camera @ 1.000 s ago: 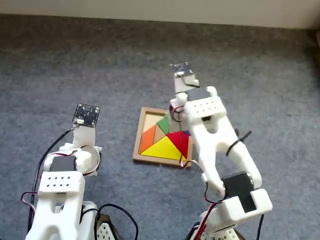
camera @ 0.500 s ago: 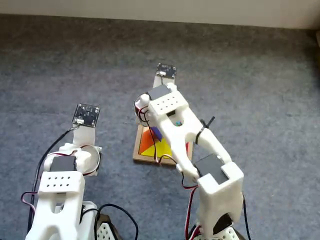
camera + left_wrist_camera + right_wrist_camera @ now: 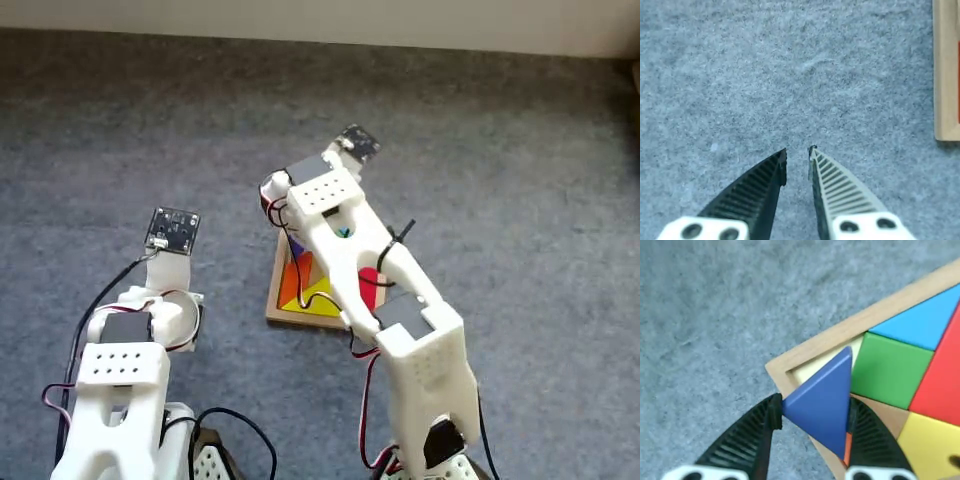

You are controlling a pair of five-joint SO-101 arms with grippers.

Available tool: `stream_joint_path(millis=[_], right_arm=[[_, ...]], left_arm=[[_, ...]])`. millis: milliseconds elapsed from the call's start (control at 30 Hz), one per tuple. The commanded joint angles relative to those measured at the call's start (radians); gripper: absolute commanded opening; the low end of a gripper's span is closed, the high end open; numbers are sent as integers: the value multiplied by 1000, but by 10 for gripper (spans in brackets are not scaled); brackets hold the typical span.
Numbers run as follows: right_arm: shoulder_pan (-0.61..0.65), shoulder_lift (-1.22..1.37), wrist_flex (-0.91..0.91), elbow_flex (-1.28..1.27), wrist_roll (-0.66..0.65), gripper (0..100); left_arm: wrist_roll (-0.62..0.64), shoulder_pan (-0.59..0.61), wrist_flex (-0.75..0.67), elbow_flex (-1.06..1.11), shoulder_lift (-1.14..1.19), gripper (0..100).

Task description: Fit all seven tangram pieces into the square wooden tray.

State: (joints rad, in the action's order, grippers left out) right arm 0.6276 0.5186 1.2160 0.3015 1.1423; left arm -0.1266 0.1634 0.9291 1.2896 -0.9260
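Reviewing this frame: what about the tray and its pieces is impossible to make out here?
High view: the right arm covers most of the wooden tray, so the pieces inside cannot be counted.
Right wrist view: the frame edge cuts off the tray; whether the blue triangle in the right end effector touches the tray floor is unclear.
Left wrist view: the frame edge cuts off the tray past its rim.

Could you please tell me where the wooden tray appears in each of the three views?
High view: wooden tray at centre, partly under the right arm.
Left wrist view: a strip of its rim at one side.
Right wrist view: its corner, under the blue triangle the right gripper holds.
Shared landmark: the grey carpet.
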Motion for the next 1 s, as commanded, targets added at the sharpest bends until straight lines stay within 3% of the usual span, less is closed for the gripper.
stream_joint_path(millis=[0, 267, 500, 700, 967], right_arm=[[12, -21, -31, 59, 26, 128], [-5, -19, -76, 51, 26, 132], [18, -19, -74, 51, 26, 293], [18, -25, -70, 54, 21, 293], [7, -87, 117, 159, -14, 292]], left_arm=[[-9, 18, -11, -4, -13, 95], [-9, 18, -11, -4, -13, 95], [-9, 18, -11, -4, -12, 95], [-9, 18, -11, -4, -12, 95], [-9, 18, -11, -4, -12, 95]])
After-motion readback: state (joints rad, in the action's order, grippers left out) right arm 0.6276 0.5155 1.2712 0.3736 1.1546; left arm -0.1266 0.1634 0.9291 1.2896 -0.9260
